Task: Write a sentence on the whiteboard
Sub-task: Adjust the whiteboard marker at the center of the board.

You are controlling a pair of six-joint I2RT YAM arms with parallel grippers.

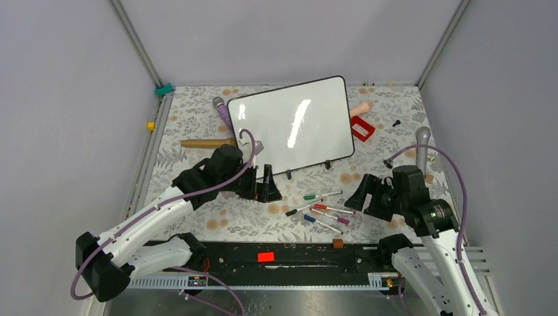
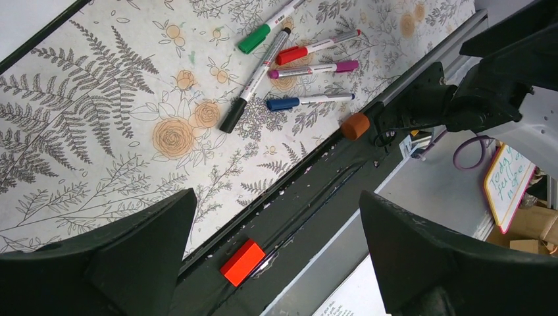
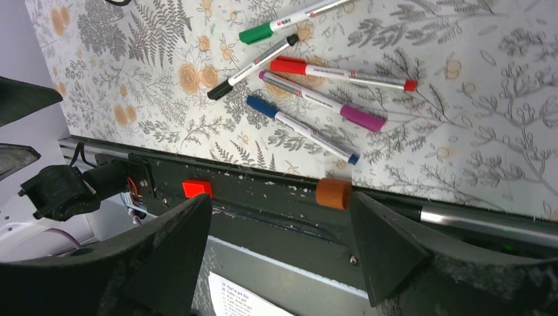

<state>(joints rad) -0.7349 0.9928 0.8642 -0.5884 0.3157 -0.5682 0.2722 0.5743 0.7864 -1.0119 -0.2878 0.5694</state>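
The whiteboard (image 1: 293, 125) stands tilted at the middle back of the flowered table, its face blank and glossy; the sentence is out of view. Several markers lie in front of it: green (image 1: 322, 195), black (image 1: 303, 209), red (image 1: 332, 209), purple (image 1: 331, 216), blue (image 1: 322, 224). My left gripper (image 1: 266, 187) hovers open just left of them, below the board's lower left corner, with nothing between its fingers (image 2: 278, 197). My right gripper (image 1: 360, 194) is open and empty to the right of the markers (image 3: 281, 197). The red marker (image 3: 342, 74) lies capped.
A purple microphone (image 1: 222, 110) and a wooden stick (image 1: 207, 143) lie left of the board. A red box (image 1: 361, 128) and a grey microphone (image 1: 422, 148) are on its right. On the dark front rail sit an orange cylinder (image 1: 337, 243) and a red block (image 1: 265, 257).
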